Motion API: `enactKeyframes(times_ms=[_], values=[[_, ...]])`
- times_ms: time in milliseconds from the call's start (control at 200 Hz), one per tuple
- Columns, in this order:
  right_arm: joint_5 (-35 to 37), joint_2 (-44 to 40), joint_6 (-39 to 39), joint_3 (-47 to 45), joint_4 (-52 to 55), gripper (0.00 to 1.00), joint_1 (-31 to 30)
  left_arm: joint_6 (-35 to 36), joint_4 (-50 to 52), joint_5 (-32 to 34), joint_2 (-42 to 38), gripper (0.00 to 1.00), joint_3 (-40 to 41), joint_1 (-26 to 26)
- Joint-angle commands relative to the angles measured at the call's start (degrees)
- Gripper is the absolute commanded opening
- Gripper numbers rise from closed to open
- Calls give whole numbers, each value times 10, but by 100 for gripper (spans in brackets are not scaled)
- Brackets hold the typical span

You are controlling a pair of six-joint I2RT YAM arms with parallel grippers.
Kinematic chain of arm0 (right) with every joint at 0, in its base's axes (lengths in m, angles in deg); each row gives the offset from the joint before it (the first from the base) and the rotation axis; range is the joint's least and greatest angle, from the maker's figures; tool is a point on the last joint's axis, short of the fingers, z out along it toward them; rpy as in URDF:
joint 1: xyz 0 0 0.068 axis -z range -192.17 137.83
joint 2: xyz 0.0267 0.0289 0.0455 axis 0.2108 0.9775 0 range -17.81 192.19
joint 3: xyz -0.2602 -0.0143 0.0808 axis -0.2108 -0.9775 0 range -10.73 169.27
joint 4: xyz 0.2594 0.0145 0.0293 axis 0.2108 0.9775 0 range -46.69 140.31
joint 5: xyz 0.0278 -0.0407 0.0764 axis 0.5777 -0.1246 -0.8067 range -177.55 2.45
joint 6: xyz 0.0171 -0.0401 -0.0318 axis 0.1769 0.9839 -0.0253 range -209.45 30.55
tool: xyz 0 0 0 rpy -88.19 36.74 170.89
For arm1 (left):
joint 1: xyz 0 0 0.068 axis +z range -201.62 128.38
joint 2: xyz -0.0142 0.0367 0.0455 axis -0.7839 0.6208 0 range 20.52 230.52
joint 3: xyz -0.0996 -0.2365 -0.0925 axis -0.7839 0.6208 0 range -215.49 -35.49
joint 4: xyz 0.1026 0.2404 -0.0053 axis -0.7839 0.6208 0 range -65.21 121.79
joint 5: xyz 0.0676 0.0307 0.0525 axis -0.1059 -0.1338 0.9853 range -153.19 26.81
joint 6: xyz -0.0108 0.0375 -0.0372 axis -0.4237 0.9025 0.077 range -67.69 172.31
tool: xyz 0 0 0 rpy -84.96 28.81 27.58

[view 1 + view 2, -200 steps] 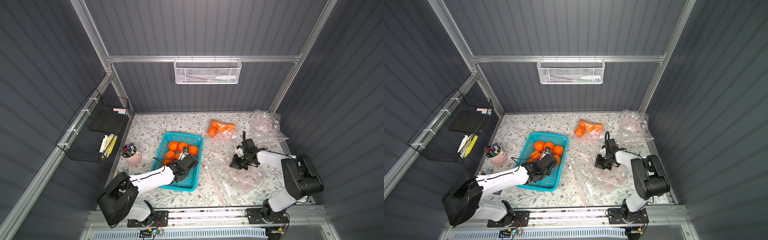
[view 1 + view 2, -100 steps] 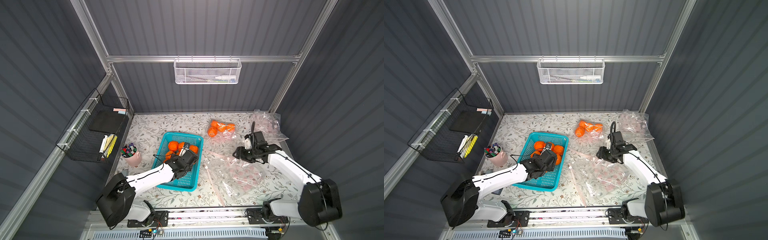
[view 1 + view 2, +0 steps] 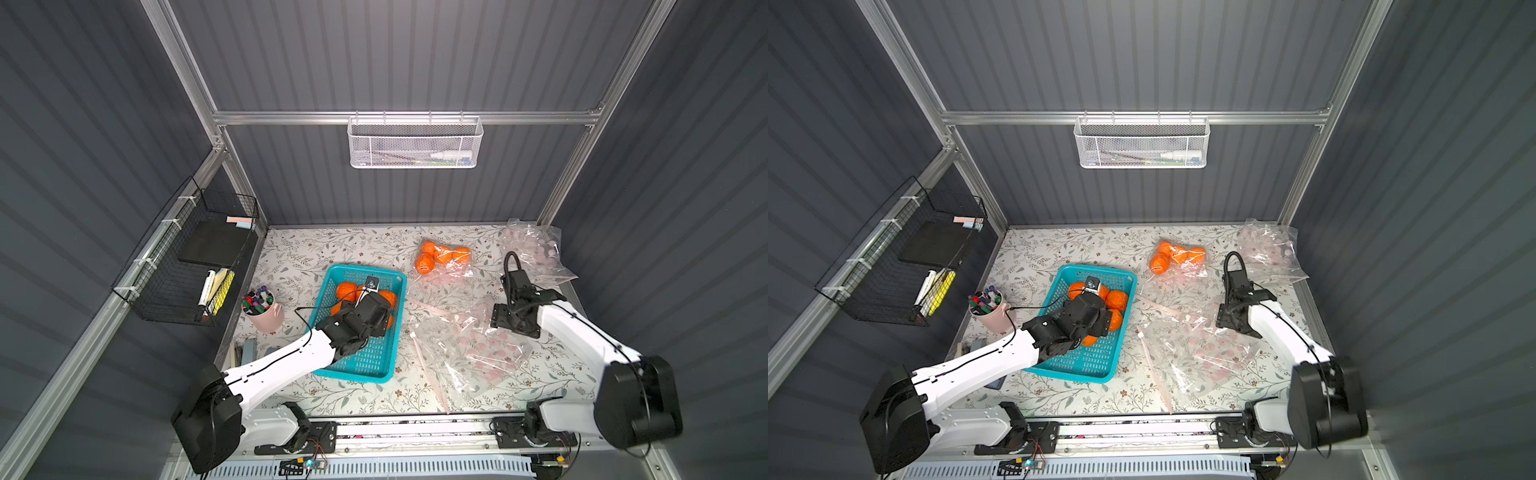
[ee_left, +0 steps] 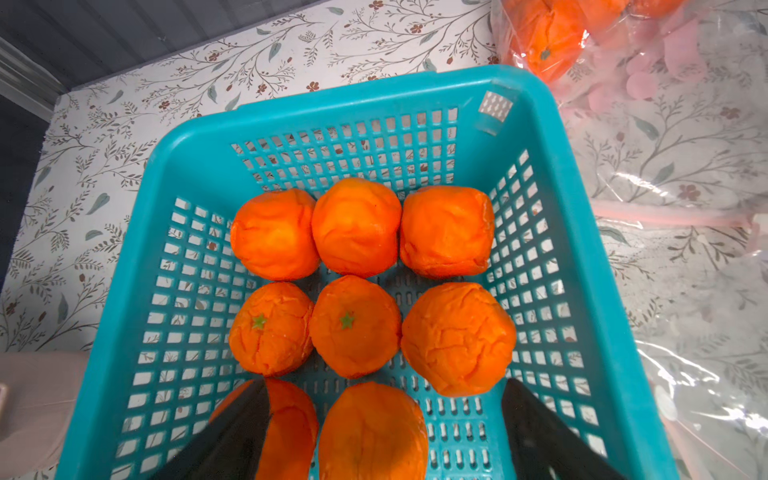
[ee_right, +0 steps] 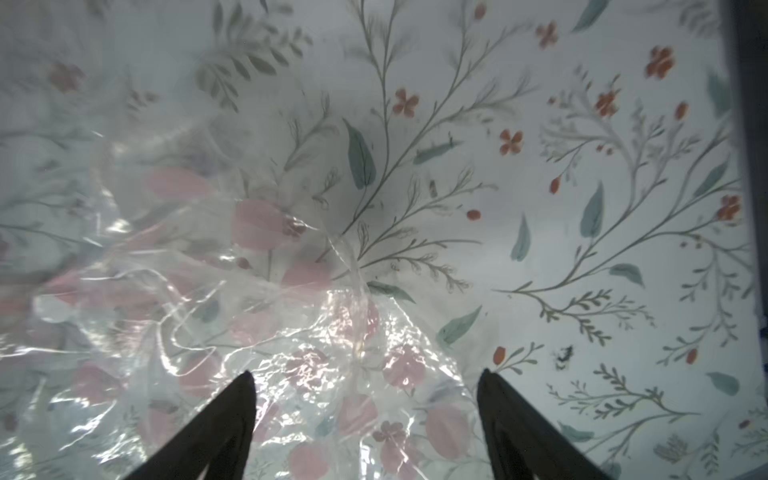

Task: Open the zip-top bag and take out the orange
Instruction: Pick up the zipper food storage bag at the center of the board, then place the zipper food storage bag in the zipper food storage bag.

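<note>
Broadly, the floral table [image 3: 324, 249] carries crumpled empty bags [image 3: 478, 353] on its right half and a teal basket [image 3: 353, 376] left of centre. Just past the basket's far right corner lies the zip-top bag [image 3: 451, 272], bagged oranges [image 3: 424, 262] inside. The left gripper [image 4: 384, 382] hangs over the basket's loose oranges [image 4: 355, 226], fingers spread, empty. The right gripper [image 5: 365, 372] hovers over the empty bags, fingers apart, gripping nothing.

Stereo overhead; wrists close above table [image 4: 124, 124]
</note>
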State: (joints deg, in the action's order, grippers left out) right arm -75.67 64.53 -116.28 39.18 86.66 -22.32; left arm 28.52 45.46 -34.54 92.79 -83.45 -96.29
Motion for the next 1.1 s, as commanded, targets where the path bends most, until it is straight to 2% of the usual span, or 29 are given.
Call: enactKeyframes(times_ms=[0,65,170,235,290,390,450,515,630,645,675,745,780,830,890,970,1031,1056,1096], values=[[-46,51,-7,16,28,74,0,12,12,-16,-8,89,1,4],[-62,65,-2,9,12,61,0,13,10,-20,-10,89,2,4],[-50,46,1,24,22,27,0,13,9,-21,-16,88,6,4],[-18,14,8,51,33,11,1,13,7,-23,-19,88,7,4],[15,-9,26,82,33,4,1,15,7,-25,-20,88,7,4],[103,-22,55,159,36,0,9,14,13,-27,-22,88,3,4],[163,-17,81,200,18,0,20,14,13,-29,-23,88,4,4],[190,4,121,235,-22,0,49,14,13,-32,-22,88,4,4],[233,97,141,365,-11,0,110,10,16,-34,-18,87,3,3],[241,110,145,382,-10,4,115,9,16,-35,-17,87,2,4],[258,139,153,417,-4,18,126,7,19,-34,-16,87,1,3],[292,196,134,504,40,22,150,6,26,-31,-14,87,-2,4],[286,213,122,536,54,34,158,5,28,-30,-14,87,-3,4],[245,220,116,565,70,55,159,3,30,-29,-15,87,-4,3],[188,210,93,567,91,65,150,2,29,-31,-16,87,-1,4],[36,163,70,492,72,63,134,0,25,-32,-18,87,1,3],[-74,105,38,382,24,60,120,0,23,-34,-16,87,1,4],[-148,85,24,331,-8,58,115,0,23,-33,-17,87,0,4],[-228,51,0,245,-67,55,107,1,23,-35,-16,87,1,3]])
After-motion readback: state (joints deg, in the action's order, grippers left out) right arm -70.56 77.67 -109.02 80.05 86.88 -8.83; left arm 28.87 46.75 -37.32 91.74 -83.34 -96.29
